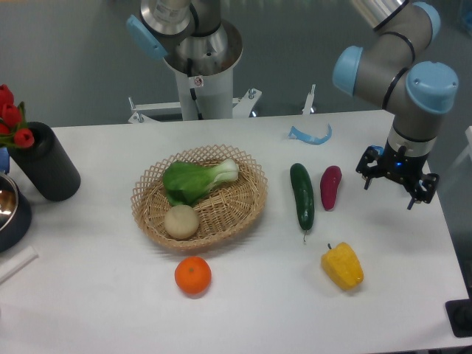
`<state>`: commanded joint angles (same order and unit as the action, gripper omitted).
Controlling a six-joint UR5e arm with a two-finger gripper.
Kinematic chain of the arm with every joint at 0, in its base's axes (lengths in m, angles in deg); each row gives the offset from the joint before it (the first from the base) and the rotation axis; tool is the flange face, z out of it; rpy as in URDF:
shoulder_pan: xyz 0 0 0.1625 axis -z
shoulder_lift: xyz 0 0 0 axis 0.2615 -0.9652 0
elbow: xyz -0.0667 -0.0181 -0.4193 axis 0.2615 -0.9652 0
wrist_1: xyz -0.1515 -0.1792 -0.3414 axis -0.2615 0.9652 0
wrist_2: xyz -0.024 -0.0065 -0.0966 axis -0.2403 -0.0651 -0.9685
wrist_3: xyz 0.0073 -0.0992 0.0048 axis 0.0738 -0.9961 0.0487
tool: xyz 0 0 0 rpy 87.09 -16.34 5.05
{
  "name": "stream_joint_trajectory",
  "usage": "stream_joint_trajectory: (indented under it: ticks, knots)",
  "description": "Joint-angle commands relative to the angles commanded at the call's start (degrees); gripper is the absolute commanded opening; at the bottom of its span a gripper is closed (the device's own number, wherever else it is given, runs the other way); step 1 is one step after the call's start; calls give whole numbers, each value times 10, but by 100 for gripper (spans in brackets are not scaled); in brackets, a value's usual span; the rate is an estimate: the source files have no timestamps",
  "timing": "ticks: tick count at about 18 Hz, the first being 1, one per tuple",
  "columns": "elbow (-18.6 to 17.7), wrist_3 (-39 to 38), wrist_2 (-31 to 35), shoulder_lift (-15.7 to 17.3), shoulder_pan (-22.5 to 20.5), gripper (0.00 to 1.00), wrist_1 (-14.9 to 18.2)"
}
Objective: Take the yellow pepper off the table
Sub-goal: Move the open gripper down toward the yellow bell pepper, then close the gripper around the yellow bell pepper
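Gripper (391, 186) is being held open, empty, above the table (413, 295).
Pepper (342, 266) is being left lying well apart, near the cucumber (302, 195).

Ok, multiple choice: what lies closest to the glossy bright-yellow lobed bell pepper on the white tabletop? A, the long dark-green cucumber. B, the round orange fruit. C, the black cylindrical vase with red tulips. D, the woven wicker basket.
A: the long dark-green cucumber ends just up and left of the glossy bright-yellow lobed bell pepper, nearer than the fruit, the basket or the vase; the gripper hovers apart, farther back.
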<state>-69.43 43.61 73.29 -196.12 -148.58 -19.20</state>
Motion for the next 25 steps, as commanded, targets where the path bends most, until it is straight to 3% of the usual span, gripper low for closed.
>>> stream_joint_trajectory:
  ticks: [2,6,13,16,18,25]
  knots:
    - [3,-38,-20,-1,1,100,1]
    - [15,-187,-26,-21,22,100,0]
    - [104,-387,-25,-75,64,100,7]
    - [118,-471,7,-98,77,100,4]
    - [139,-510,25,-114,95,100,4]
    - [156,-592,27,-141,106,100,1]
